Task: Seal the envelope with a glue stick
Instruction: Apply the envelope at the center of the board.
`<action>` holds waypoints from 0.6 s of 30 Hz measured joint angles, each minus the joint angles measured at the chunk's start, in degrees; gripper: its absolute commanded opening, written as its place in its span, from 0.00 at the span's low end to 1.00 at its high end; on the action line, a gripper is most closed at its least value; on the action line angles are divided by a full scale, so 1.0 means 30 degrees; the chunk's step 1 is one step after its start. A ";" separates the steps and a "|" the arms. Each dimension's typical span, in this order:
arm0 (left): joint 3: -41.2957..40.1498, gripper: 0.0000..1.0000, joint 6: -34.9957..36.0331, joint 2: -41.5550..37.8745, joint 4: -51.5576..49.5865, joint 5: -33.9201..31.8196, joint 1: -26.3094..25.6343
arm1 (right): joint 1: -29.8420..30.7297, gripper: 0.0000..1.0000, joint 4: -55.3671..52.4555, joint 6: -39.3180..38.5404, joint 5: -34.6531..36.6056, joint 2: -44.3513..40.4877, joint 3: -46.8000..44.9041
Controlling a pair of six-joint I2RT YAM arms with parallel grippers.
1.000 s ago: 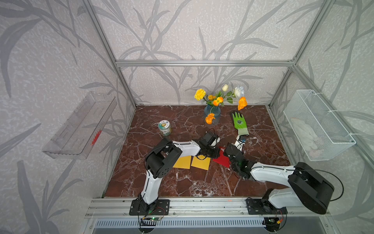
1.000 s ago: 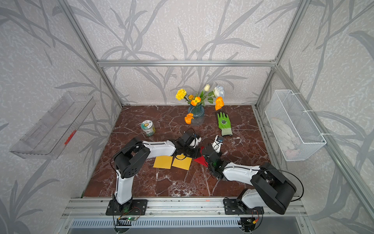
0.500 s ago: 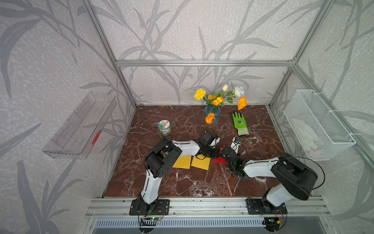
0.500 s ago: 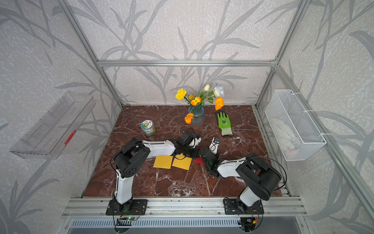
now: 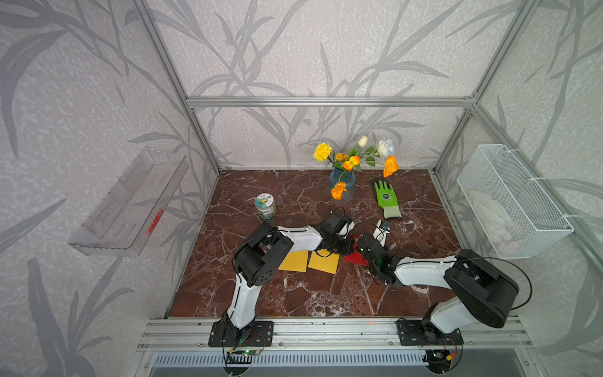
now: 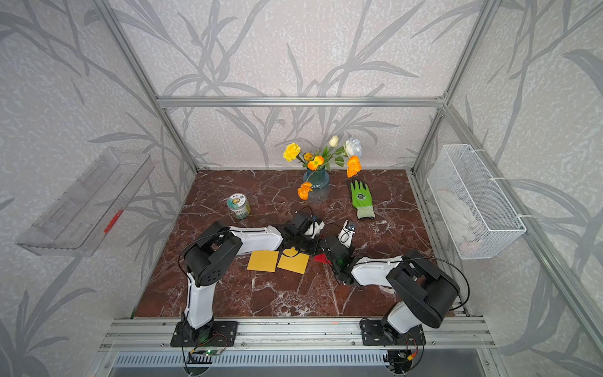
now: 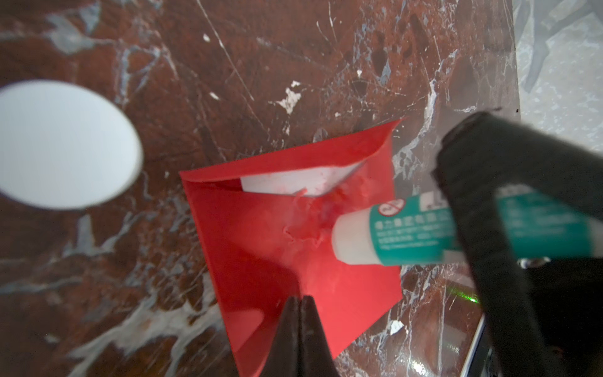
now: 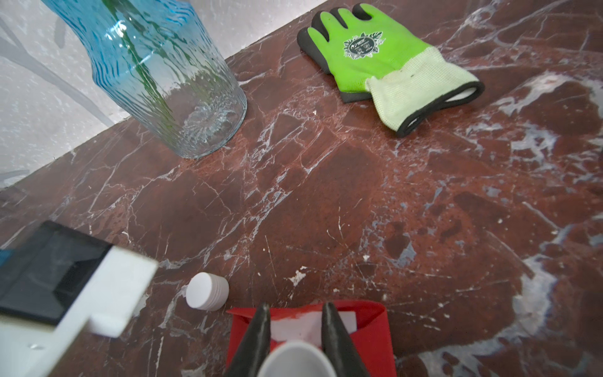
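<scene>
Marble tabletop (image 5: 293,293), gluing stage. The uncapped glue stick (image 7: 391,235) was clamped in the right gripper (image 8: 295,313), its tip laid on the red envelope (image 7: 248,248) near the mouth. The left gripper (image 7: 298,302), closed and empty, was set on the envelope's face. Glue was smeared, but the flap was judged unsealed, with a white insert exposed. The cap (image 8: 207,291) was left alongside. In both top views, contact was hidden by the arms.

Pale walls (image 5: 293,49) papered with grey leaf shapes enclosed a red-brown marbled floor (image 5: 293,293); a clear shelf (image 5: 130,209) and a white wire basket (image 5: 509,202) hung on opposite sides.
</scene>
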 measured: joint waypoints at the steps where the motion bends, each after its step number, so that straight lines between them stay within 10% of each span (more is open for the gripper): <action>1: 0.0000 0.00 0.0000 0.0000 0.0000 0.0007 0.0007 | -0.0087 0.00 -0.0087 0.0066 -0.0036 -0.0102 0.0036; 18: -0.0029 0.00 -0.0146 0.0036 0.0044 0.0189 0.0138 | -0.0291 0.00 -0.0015 0.0816 -0.0372 0.2302 0.1523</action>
